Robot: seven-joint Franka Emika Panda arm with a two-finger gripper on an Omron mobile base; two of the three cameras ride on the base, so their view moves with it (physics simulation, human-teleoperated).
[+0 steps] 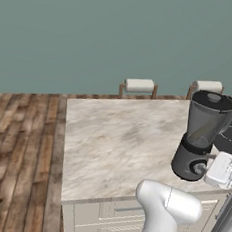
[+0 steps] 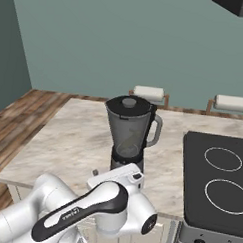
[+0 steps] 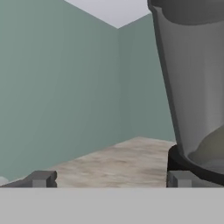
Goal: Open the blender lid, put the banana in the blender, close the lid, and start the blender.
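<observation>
The gripper [image 3: 109, 179] sits low at the blender's [image 1: 202, 136] base, its two fingertips [image 3: 41, 178] spread wide with nothing between them. In the hand view the jar rises just beyond the right fingertip, which is close against the dark base. The lid [image 2: 128, 103] rests on the jar's mouth, well above the gripper, knob up. A yellowish shape, apparently the banana [image 2: 126, 141], shows dimly through the smoky jar wall, above and beyond the gripper. The counter [image 1: 116, 138] stretches away past the left fingertip. Two chairs stand behind the counter's far edge, well beyond the blender. A black cooktop [image 2: 218, 175] lies to the gripper's right in the right base view.
</observation>
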